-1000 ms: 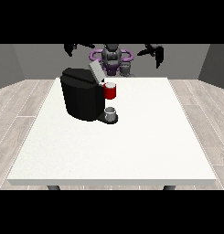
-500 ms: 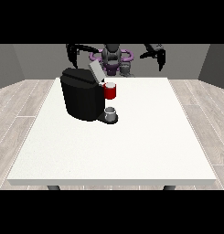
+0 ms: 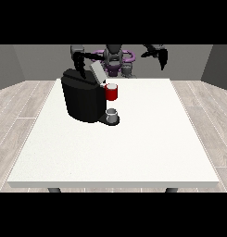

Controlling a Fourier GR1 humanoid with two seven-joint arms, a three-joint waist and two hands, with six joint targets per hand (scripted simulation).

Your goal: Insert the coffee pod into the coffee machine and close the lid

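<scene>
the coffee machine (image 3: 84, 99) stood on the white table (image 3: 133, 143), lid (image 3: 97, 73) raised, with a red thing at the machine (image 3: 112, 92) and a grey thing (image 3: 112, 114) below it. the hand at the view's left (image 3: 80, 66) hung above the machine, the hand at the view's right (image 3: 162, 58) was held clear; finger positions on both could not be told. the pod could not be identified.

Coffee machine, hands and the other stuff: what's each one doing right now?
Coffee machine: upright on the table, lid tilted up, open.
Red thing at the machine: at its front.
Grey thing: on the machine's base.
Hand at the view's left: above the machine.
Hand at the view's right: raised, holding nothing.
</scene>
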